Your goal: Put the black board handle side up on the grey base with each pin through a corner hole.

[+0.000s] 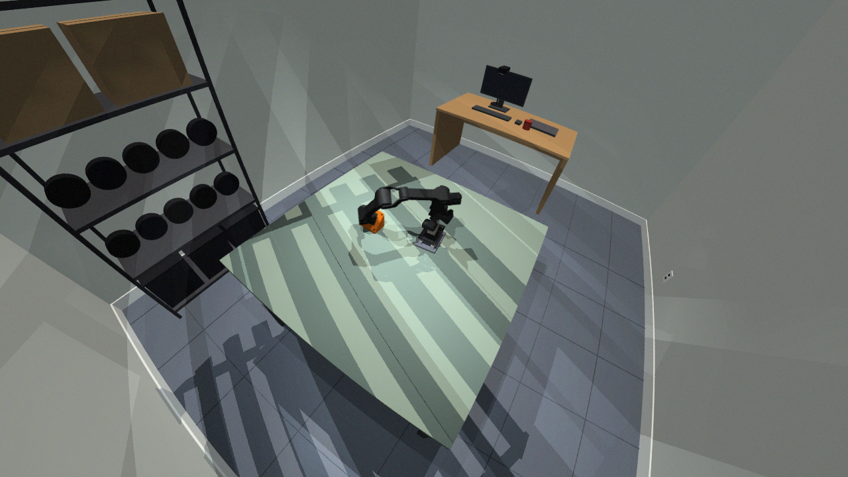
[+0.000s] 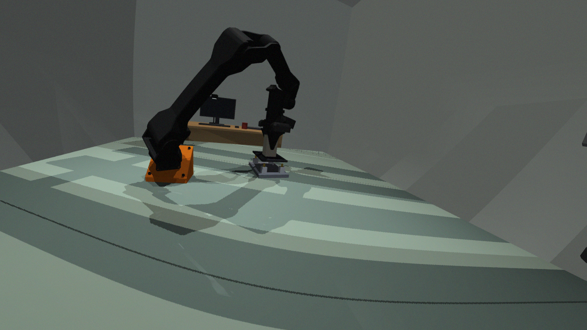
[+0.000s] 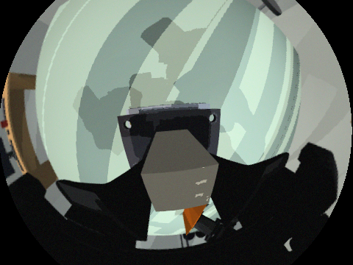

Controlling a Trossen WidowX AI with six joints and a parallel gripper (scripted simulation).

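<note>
Flat black board (image 2: 280,159) (image 3: 133,147), grey-brown square handle (image 2: 269,148) (image 3: 178,189), round corner holes

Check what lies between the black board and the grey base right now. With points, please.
In the exterior view, only open air and the gold pins (image 2: 281,165) show between the raised black board (image 2: 269,156) (image 3: 137,126) and the grey base (image 2: 273,175); nothing else is visible there.

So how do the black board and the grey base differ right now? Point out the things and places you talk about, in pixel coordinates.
The black board (image 2: 282,158) (image 3: 125,138) is held up by its handle; the grey base (image 2: 273,175) (image 3: 147,109) sits on the table. The board has corner holes, while the base has posts tipped with gold pins. The board is dark; the base is pale grey. Both look roughly four-sided.
</note>
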